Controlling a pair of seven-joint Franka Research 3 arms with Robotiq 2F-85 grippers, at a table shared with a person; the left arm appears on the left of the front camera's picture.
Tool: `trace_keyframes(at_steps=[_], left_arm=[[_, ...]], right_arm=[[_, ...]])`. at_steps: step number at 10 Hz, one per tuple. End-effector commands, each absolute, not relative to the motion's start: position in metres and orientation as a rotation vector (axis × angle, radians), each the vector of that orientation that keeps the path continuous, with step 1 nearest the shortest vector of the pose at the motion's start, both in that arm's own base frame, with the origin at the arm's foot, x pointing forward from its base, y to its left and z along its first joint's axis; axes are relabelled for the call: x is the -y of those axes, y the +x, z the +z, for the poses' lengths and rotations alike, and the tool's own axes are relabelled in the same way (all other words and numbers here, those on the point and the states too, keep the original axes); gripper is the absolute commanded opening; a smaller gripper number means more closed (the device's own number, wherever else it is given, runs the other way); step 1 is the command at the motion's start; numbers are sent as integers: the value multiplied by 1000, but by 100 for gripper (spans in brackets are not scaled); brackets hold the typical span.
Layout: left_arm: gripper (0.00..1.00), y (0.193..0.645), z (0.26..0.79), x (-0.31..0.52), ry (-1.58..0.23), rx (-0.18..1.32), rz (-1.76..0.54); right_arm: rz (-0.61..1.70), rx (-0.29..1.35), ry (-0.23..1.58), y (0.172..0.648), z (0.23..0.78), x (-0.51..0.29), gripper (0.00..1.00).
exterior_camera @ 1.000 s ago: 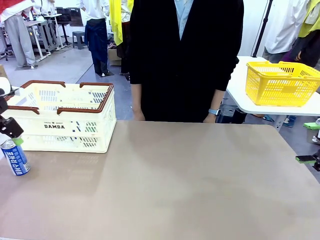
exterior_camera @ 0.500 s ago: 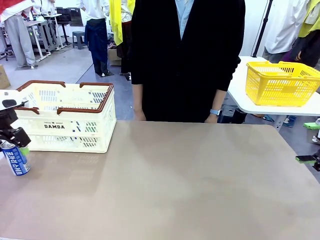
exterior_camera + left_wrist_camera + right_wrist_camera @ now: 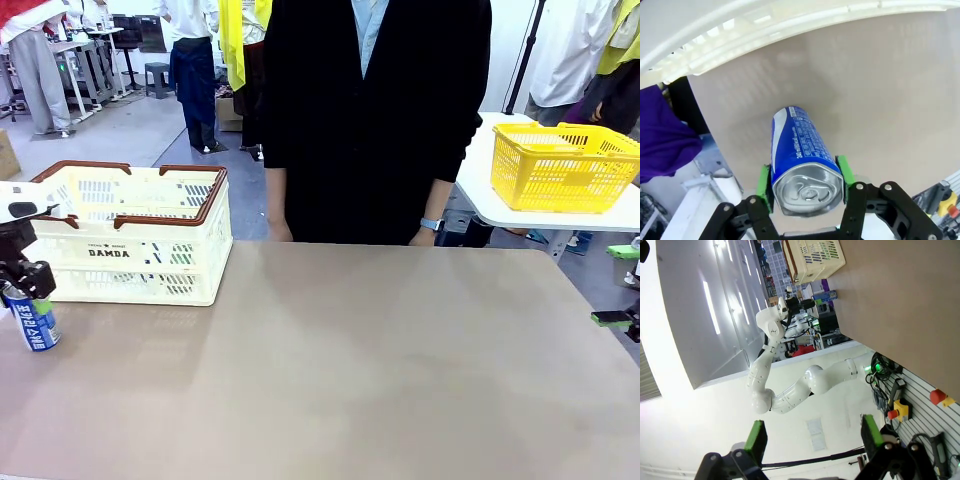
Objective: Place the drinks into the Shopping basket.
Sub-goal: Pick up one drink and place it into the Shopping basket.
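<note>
The tan table [image 3: 380,370] spans the front view, with a person in a dark top [image 3: 370,120] standing at its far edge. On the table's left part sits the Shopping basket [image 3: 135,235], cream with a brown rim. Just in front of the basket's left end, the blue drink can [image 3: 33,322] stands upright on the table. The left gripper [image 3: 806,181] has its green pads [image 3: 763,181] pressed to both sides of the can near its silver top. The right gripper [image 3: 812,437] points off the table, jaws wide apart and apparently holding nothing.
</note>
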State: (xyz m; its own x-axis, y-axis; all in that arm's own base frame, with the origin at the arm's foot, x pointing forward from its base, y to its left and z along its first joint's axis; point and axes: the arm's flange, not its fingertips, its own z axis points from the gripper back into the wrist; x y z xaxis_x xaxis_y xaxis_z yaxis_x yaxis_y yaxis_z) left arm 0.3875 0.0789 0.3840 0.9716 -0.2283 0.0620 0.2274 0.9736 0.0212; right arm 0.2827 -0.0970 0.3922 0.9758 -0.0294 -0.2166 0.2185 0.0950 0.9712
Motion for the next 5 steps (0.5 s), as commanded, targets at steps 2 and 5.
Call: trace_keyframes(at_steps=[2, 5], left_arm=[[0, 380, 382, -77, 57, 64, -196], [0, 366, 451, -88, 12, 180, -136]], right_arm=[[-181, -153, 1473, 283, 396, 98, 100], [-181, -153, 1473, 283, 396, 98, 100]])
